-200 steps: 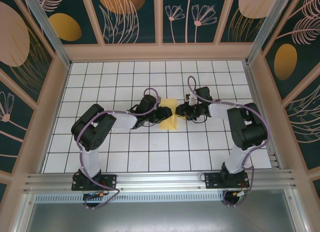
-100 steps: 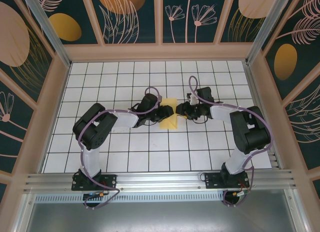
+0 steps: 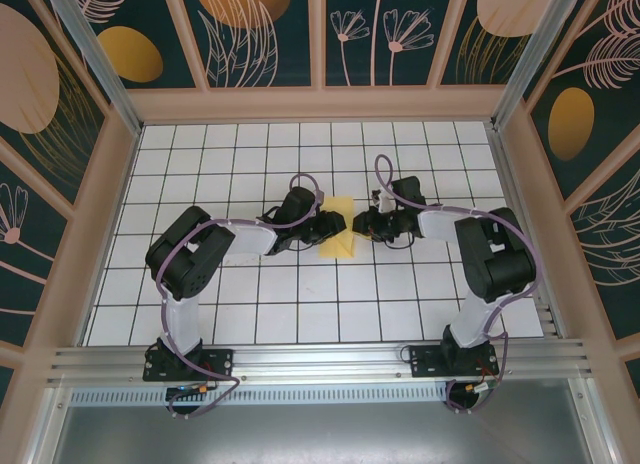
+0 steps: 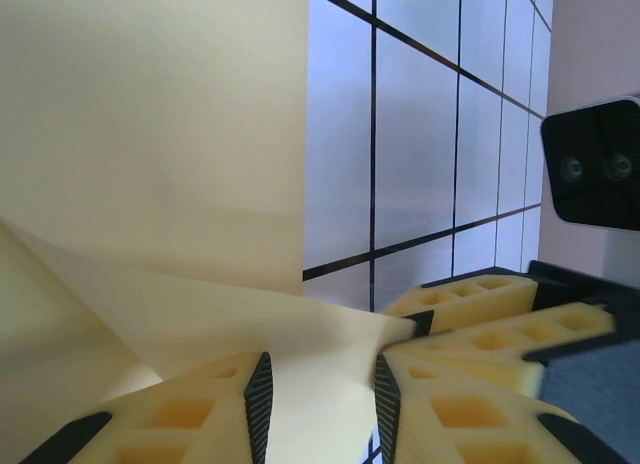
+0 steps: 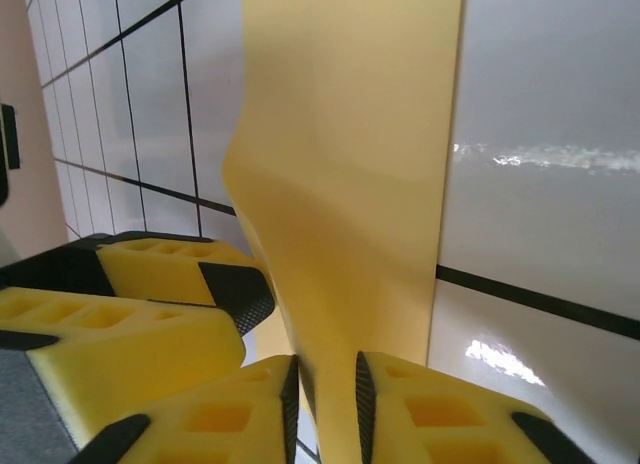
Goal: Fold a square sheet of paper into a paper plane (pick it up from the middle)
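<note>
Paper (image 3: 338,227) reached from opposite sides by left claw (image 4: 320,409) and right claw (image 5: 325,409).

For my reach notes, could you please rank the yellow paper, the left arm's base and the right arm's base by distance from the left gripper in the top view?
1. The yellow paper, directly at the left gripper, mid-table.
2. The right arm's base, near edge, right.
3. The left arm's base, near edge, left; only slightly farther.
</note>
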Controlling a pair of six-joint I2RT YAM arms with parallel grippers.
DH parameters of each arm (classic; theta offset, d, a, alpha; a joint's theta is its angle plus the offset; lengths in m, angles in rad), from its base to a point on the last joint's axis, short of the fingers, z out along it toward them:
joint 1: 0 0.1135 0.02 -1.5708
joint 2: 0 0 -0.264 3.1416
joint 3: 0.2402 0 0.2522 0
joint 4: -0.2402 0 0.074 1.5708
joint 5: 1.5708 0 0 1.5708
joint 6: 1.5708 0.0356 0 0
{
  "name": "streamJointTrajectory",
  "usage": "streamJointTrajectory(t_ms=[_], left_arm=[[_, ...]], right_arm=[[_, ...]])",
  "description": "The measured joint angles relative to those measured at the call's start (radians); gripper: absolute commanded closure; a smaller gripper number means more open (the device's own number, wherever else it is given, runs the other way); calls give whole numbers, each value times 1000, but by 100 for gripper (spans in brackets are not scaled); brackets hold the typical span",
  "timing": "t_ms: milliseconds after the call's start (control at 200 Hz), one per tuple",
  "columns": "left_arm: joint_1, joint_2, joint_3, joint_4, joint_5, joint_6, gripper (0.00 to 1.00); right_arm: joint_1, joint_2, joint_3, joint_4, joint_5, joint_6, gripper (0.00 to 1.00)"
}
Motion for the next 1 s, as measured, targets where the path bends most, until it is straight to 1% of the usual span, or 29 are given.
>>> streamJointTrajectory(t_ms=[80,210,495,1001], left_arm=[[0,0,0,0,0,0,65],[0,0,0,0,0,0,65],[0,-14,0,1,3,8,66],[0,-7,19,4,34,8,68]], right_arm=[[2,10,12,-7,2,-3,92],[6,34,36,-14,10,-18,94],[6,78,64,-29,35,-50,94],[11,116,93,-44,36,-69,93]])
